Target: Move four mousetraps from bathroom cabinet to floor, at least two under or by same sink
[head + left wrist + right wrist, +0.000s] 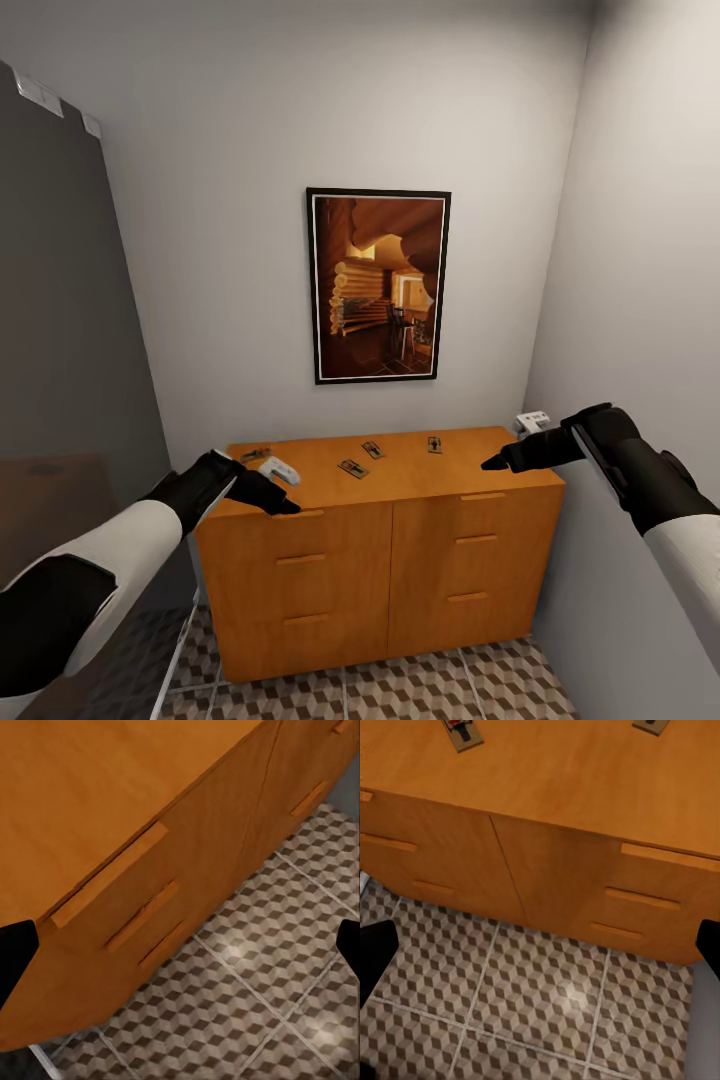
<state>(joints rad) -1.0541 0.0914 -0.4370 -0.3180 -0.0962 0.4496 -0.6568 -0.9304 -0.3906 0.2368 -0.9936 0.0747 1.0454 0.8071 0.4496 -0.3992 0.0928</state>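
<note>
Approaching the cabinet [380, 560], we hold the left pincer [285, 505] and right pincer [490, 464] wide and empty; the mousetraps [352, 468] lie on its top surface. Next: reach one.

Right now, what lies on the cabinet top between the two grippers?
In the head view, between left gripper and right gripper, three mousetraps lie on the cabinet top.

open air above cabinet [400, 480] top, side walls close in
</note>
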